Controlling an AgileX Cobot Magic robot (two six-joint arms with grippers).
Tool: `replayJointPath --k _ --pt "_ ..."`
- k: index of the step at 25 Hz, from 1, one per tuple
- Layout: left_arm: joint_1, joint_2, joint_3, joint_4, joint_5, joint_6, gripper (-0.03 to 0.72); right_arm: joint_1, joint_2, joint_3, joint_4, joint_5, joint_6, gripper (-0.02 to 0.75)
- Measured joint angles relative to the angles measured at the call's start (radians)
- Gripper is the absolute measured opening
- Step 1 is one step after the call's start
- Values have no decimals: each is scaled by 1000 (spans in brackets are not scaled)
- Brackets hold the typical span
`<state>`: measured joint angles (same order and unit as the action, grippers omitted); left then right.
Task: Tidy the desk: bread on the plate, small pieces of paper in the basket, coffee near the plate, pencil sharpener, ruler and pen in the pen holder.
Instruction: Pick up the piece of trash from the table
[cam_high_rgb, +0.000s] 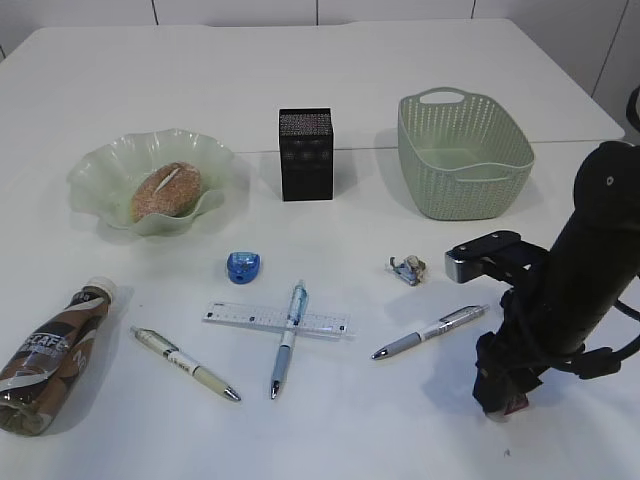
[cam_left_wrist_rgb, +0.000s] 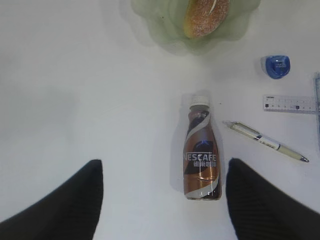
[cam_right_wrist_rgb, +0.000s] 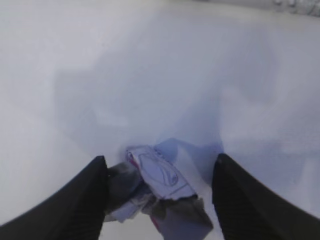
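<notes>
nearest the camera on the right, the right gripper (cam_high_rgb: 503, 400) is down at the table with its jaws spread wide, and the right wrist view shows a crumpled scrap of paper (cam_right_wrist_rgb: 160, 192) lying between the two fingers (cam_right_wrist_rgb: 82, 200); whether either finger touches it cannot be told, and nothing shows it squeezed. on the left near edge the coffee bottle (cam_high_rgb: 50, 355) lies on its side, cap toward the plate; the left wrist view looks down on it from above, the left gripper (cam_left_wrist_rgb: 162, 205) hanging over it with its jaws parted and holding nothing, a finger to either side of the bottle in that view. just right of the bottle a cream pen (cam_high_rgb: 185, 364) lies at a slant. further right the clear ruler (cam_high_rgb: 275, 320) lies flat with a blue pen (cam_high_rgb: 286, 340) crossing over it, and a silver pen (cam_high_rgb: 428, 331) lies close to the right arm. a little farther back sit the blue pencil sharpener (cam_high_rgb: 243, 267) and a second small wad of paper (cam_high_rgb: 408, 268), well apart from each other. beyond them, the bread (cam_high_rgb: 166, 190) rests on the wavy green plate (cam_high_rgb: 95, 165) at the left, the black pen holder (cam_high_rgb: 306, 154) stands upright in the middle, and the pale green basket (cam_high_rgb: 465, 155) sits at the right, all on the white table (cam_high_rgb: 330, 60).
</notes>
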<state>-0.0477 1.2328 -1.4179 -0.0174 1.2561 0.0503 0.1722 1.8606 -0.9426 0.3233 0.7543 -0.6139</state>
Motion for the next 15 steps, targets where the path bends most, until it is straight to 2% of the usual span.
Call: replayJointPath --k 3,4,6,7,8,9,11,12,15 --pt "0 0 0 0 0 0 538 0 0 0 9 0 0 491" --pt "0 0 0 0 0 0 538 0 0 0 17 2 0 415" --pt "0 0 0 0 0 0 538 0 0 0 20 7 0 342" --pt "0 0 0 0 0 0 538 0 0 0 22 12 0 272" --pt "0 0 0 0 0 0 538 0 0 0 22 12 0 272" --pt "0 0 0 0 0 0 538 0 0 0 24 20 0 191" --pt "0 0 0 0 0 0 538 0 0 0 24 20 0 191" --pt "0 0 0 0 0 0 538 0 0 -2 31 34 0 78" --pt "0 0 0 0 0 0 538 0 0 -2 33 54 0 53"
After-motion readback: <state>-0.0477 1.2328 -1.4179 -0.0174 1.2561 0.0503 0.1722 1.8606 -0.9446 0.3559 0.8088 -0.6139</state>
